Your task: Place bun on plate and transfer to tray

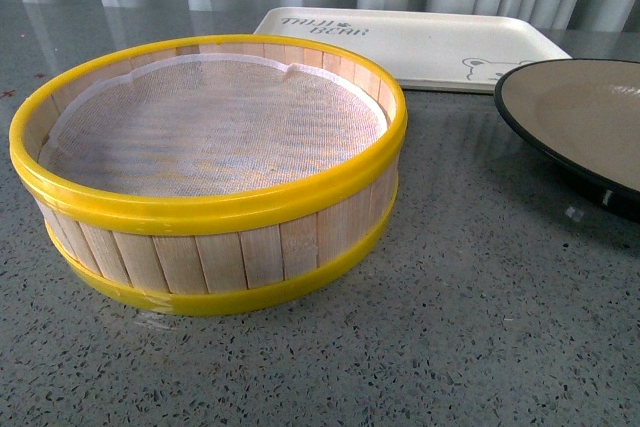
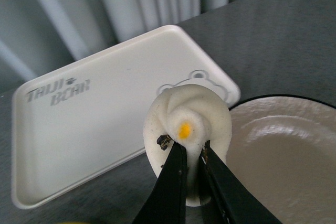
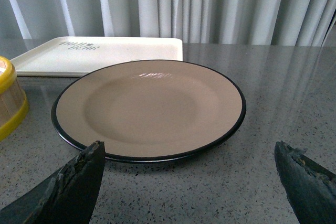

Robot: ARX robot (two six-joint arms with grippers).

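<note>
While the small round white steamed bun [image 2: 186, 129] with the twisted top hangs in the left gripper [image 2: 192, 153], what step would you call this? The black fingers are clenched on it. It's up in the air just off the rim of the wide, shallow, black-rimmed plate [image 2: 283, 150] with the tan inside, not over the middle yet.
(baozi_bob)

I'd say mid-carry, the bun-to-plate half of the job. Next move imo: slide it over the plate's centre, come down low, then let go gently. That dough looks soft and could stick to the pads or roll. The right gripper [image 3: 187, 148] sits spread wide and empty, facing the plate's near edge, probably for the transfer later. Containers:
- the plate has nothing on it
- the flat cream-white rectangular plastic tray [image 2: 105, 124] with the bear lettering, just beyond the plate, is bare too
- the yellow-rimmed wooden steamer basket [image 1: 200, 212] beside the plate holds only its white mesh liner [image 1: 215, 122]

(arx_tinkerer)
</note>
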